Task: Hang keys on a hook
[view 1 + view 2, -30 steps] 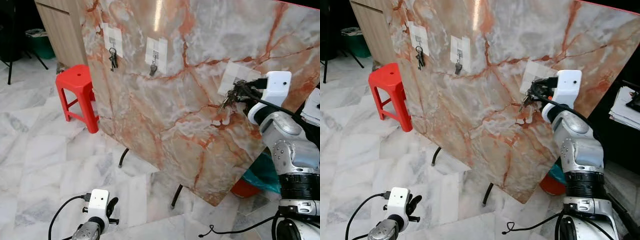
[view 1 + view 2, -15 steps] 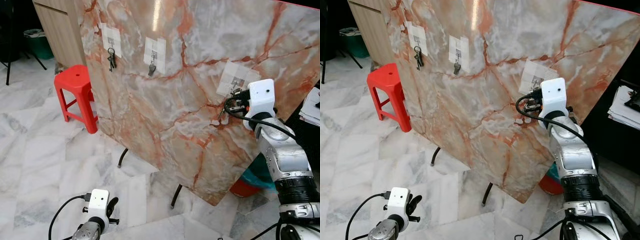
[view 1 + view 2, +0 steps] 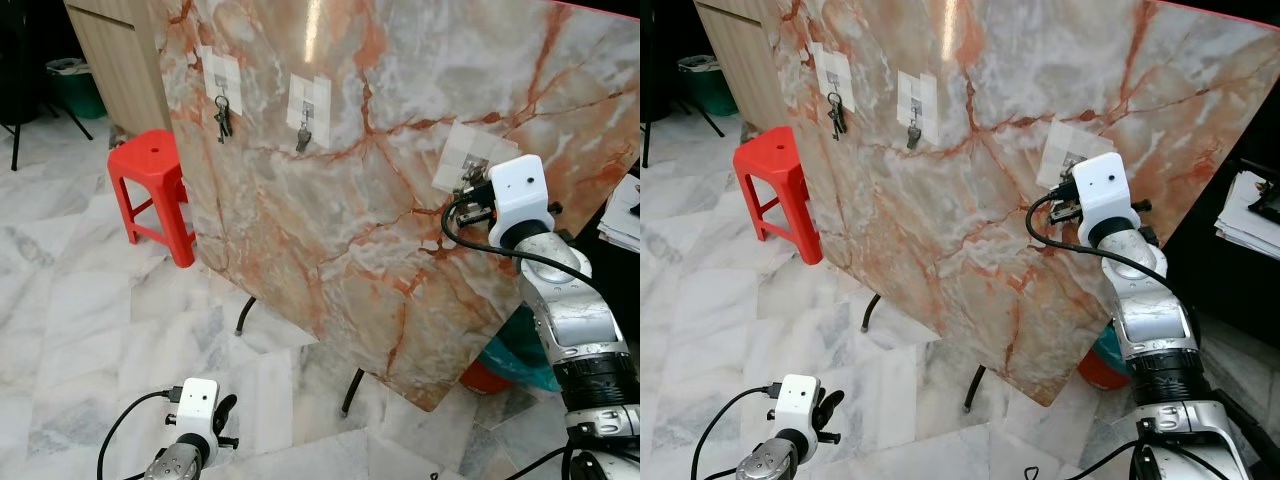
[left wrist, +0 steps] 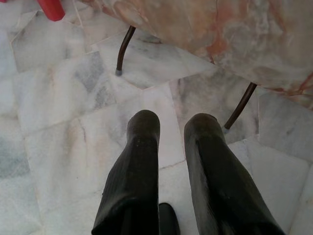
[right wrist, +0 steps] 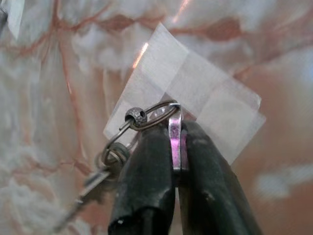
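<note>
My right gripper (image 5: 173, 132) is shut on a wire key ring (image 5: 146, 117), with keys (image 5: 90, 183) dangling below it. It presses against the white tape patch (image 5: 205, 93) on the tilted marble board (image 3: 350, 230). A silver metal tab of the key bunch shows between the fingertips, and the ring's end lies at its top. From the head, this gripper (image 3: 468, 190) is at the rightmost patch (image 3: 462, 152). My left gripper (image 4: 171, 122) hangs idle over the floor, fingers apart.
Two other key bunches (image 3: 222, 112) (image 3: 304, 135) hang on patches further left on the board. A red stool (image 3: 155, 190) stands to the board's left, before a wooden cabinet (image 3: 120, 60). Thin black legs (image 3: 352, 392) prop the board. Teal and orange items (image 3: 505, 365) lie under its right end.
The right arm shifted slightly and turned its gripper, keeping the key ring at the rightmost tape patch. The left arm stayed still.
</note>
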You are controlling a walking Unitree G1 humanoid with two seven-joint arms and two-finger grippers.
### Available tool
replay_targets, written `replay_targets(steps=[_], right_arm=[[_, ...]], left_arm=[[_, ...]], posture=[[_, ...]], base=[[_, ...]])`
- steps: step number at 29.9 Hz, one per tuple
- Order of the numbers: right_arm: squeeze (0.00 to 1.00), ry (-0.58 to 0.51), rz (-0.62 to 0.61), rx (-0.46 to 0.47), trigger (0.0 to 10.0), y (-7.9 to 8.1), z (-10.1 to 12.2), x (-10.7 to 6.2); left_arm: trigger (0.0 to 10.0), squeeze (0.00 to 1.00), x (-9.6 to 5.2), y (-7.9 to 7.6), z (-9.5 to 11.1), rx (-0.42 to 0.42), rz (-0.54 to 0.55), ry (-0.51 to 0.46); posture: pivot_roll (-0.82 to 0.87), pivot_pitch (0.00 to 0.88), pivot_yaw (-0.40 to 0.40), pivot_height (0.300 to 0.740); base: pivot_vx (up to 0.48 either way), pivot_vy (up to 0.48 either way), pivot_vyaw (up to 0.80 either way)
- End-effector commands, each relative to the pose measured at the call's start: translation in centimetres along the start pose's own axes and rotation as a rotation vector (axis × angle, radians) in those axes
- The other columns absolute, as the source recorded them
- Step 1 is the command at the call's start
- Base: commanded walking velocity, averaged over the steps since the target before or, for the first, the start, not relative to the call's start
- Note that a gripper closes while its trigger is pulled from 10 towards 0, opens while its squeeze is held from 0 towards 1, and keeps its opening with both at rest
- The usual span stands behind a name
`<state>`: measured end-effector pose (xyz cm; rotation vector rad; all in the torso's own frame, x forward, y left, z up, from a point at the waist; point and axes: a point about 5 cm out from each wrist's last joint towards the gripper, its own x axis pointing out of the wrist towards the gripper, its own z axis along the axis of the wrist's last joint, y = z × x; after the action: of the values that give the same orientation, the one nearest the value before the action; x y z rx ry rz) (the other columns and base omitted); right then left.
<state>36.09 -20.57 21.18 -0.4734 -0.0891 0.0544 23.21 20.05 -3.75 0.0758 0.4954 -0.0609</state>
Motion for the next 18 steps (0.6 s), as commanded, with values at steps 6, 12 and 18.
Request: replay_targets(steps=[6, 12, 18], right_arm=[[0.00, -0.210, 0.015, -0.374, 10.0, 0.1, 2.9, -0.8], [0.00, -0.353, 0.079, -0.708, 10.0, 1.9, 3.0, -1.8], [0.00, -0.368, 0.070, -0.949, 10.0, 1.9, 1.5, -1.8]], left_arm=[[10.0, 0.00, -0.1, -0.1, -0.1, -0.008, 0.003, -0.002], [10.0, 0.00, 0.0, -0.1, -0.1, -0.003, 0.001, -0.003], [10.0, 0.00, 0.0, -0.1, 0.0, -0.005, 0.001, -0.004]], posture=[[0.04, 0.055, -0.073, 0.740], [0.04, 0.053, -0.074, 0.740], [0.04, 0.052, -0.073, 0.740]], base=[[0.000, 0.000, 0.00], [0.000, 0.000, 0.00], [0.000, 0.000, 0.00]])
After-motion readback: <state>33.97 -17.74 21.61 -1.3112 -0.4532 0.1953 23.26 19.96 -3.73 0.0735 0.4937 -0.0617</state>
